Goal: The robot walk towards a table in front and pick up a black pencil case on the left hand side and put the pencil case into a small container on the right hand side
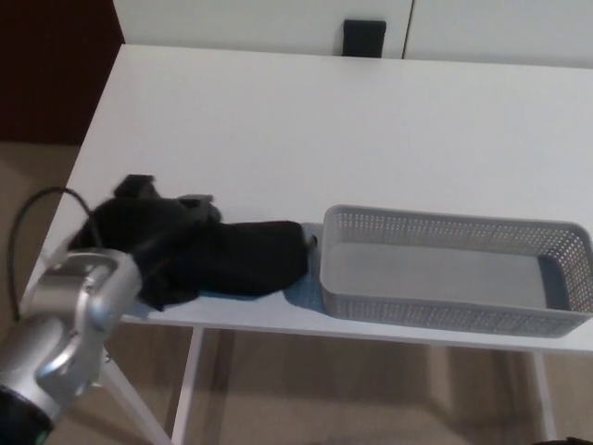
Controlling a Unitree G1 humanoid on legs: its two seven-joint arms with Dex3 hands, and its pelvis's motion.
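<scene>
The black pencil case (264, 258) is at the table's front edge, its right end almost touching the left wall of the grey perforated container (435, 315). My left hand (153, 236) comes in from the lower left on a silver forearm and is closed around the case's left end. Black hand and black case blur together, so the exact grip is hard to make out. A faint shadow lies under the case's right end. The container is empty and sits at the front right of the table. My right hand does not show.
The white table (306, 130) stretches back to a white wall with a black socket (363, 37). A black cable (28, 222) loops off my left forearm. Table legs and brown floor show below the front edge.
</scene>
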